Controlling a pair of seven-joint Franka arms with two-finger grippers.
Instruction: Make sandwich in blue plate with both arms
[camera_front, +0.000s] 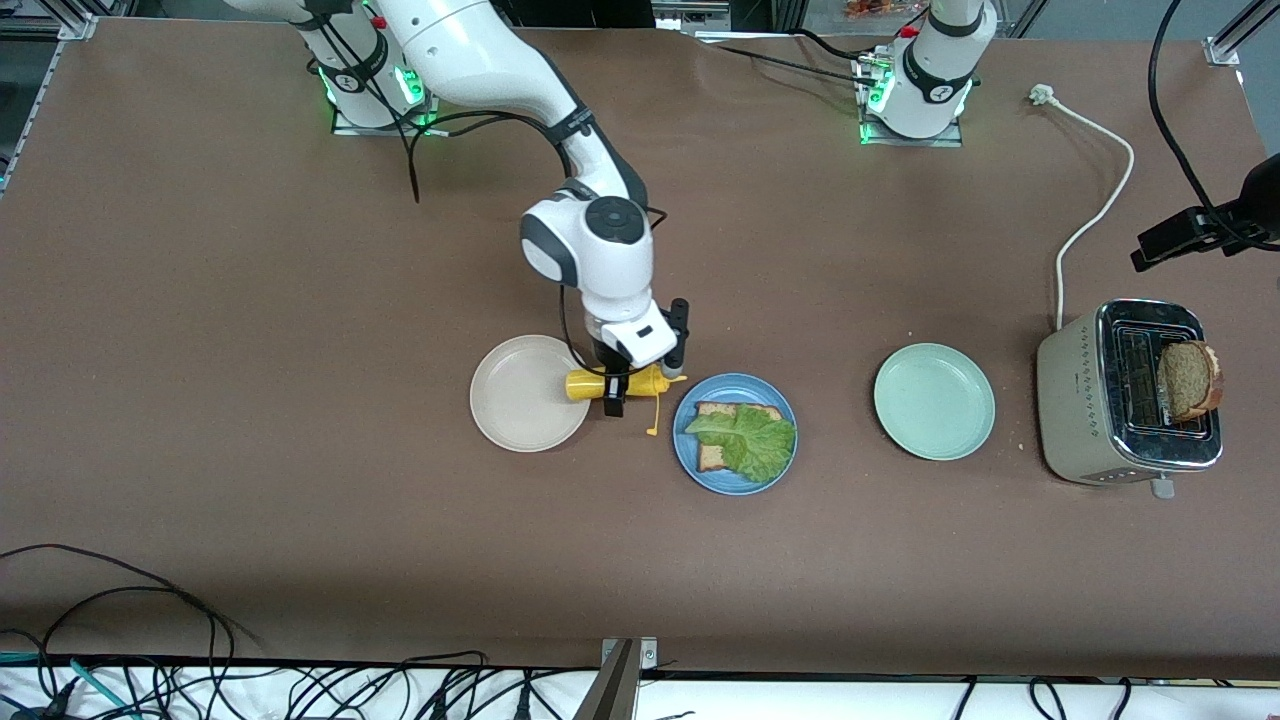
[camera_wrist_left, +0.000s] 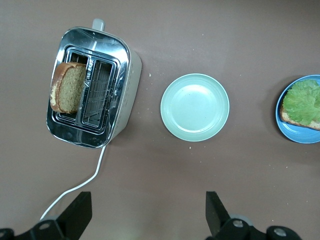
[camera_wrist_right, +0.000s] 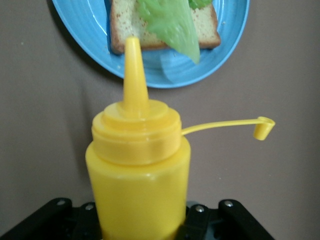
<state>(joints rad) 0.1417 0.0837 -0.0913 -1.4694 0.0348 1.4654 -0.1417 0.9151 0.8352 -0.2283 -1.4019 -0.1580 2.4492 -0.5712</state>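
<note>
The blue plate (camera_front: 735, 482) holds one bread slice (camera_front: 712, 458) with a green lettuce leaf (camera_front: 748, 436) on top. My right gripper (camera_front: 615, 388) is shut on a yellow squeeze bottle (camera_front: 628, 383), held on its side low between the cream plate and the blue plate. Its nozzle (camera_wrist_right: 133, 70) points at the blue plate (camera_wrist_right: 75, 35) and its cap (camera_wrist_right: 263, 128) hangs open. A second bread slice (camera_front: 1188, 378) stands in the toaster (camera_front: 1095, 420). My left gripper (camera_wrist_left: 147, 197) is open and empty, high over bare table beside the toaster (camera_wrist_left: 125, 80); it is at the right edge of the front view.
A cream-white plate (camera_front: 520, 400) lies toward the right arm's end, partly under the bottle. A mint-green plate (camera_front: 934, 401) lies between the blue plate and the toaster. The toaster's white cable (camera_front: 1095, 210) runs toward the left arm's base. My black left gripper juts in there.
</note>
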